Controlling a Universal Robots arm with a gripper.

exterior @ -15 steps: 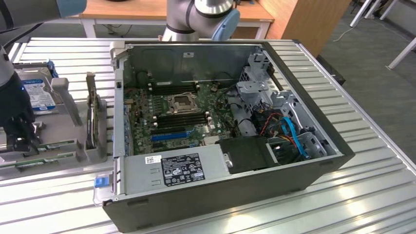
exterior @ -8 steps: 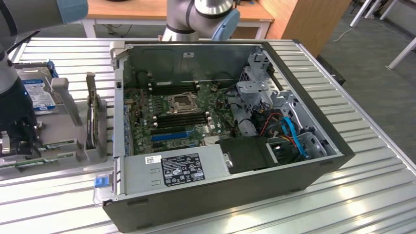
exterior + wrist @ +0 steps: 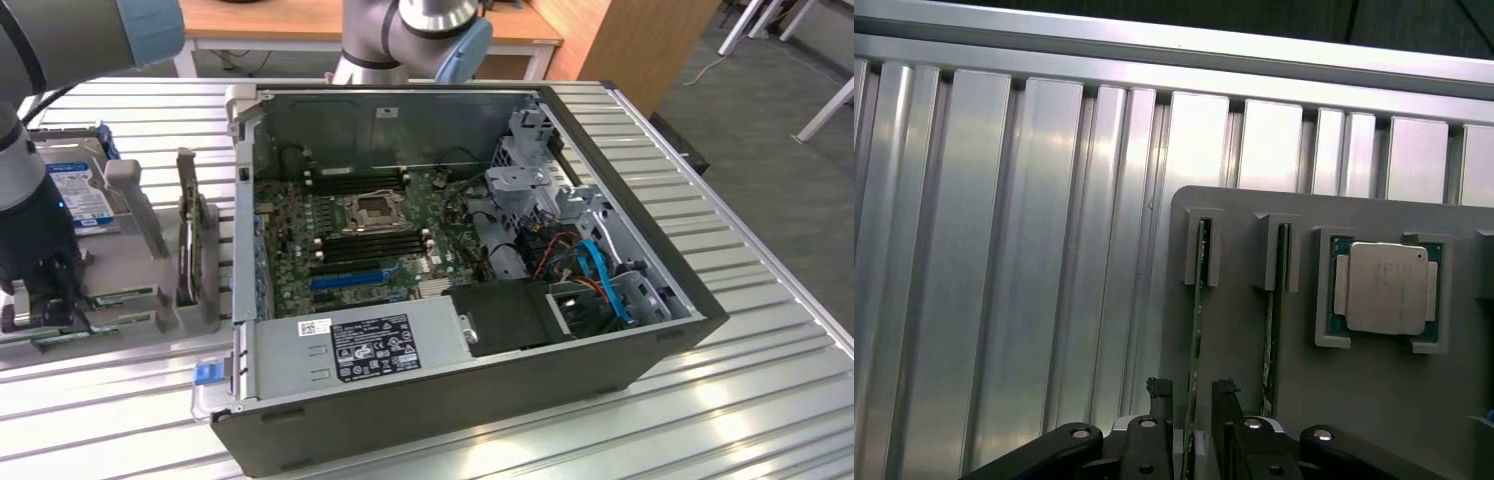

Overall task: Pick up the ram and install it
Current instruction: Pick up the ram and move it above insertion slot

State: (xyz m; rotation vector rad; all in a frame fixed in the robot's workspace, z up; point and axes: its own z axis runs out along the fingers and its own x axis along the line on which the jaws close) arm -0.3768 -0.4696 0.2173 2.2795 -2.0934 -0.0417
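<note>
Where the arm [image 3: 24, 170] comes down at the exterior view's left, its last section stands nearly upright over the grey fixture plate [image 3: 134, 262]. The gripper [image 3: 47, 305] points straight down at the plate's near end. Another part of the arm, with a blue-capped joint [image 3: 461, 45], rises at the far side behind the computer case [image 3: 441, 420].

From the wrist view, the gripper [image 3: 1191, 385] has its two dark fingers [image 3: 1159, 395] partly open, one on each side of the ram [image 3: 1200, 300]. Neither finger presses on it, and a small gap shows on both sides. The ram stands on its long edge in the plate [image 3: 1374, 420], seen edge-on as a thin green line, with its far end seated in a small grey bracket [image 3: 1204, 248]. A second stick [image 3: 1279, 320] stands just beside it in the same way, in a bracket of its own. Past that, a processor [image 3: 1384, 288] lies flat in a square holder. The plate rests on a ribbed aluminium table [image 3: 1004, 250].

In the exterior view, a hard drive [image 3: 80, 190] and an upright card [image 3: 194, 240] also sit on the plate, between the gripper and the case. The case lies open to the right of the plate. Inside it, the motherboard [image 3: 300, 225] shows dark memory slots [image 3: 367, 243] next to the processor socket [image 3: 374, 212].
</note>
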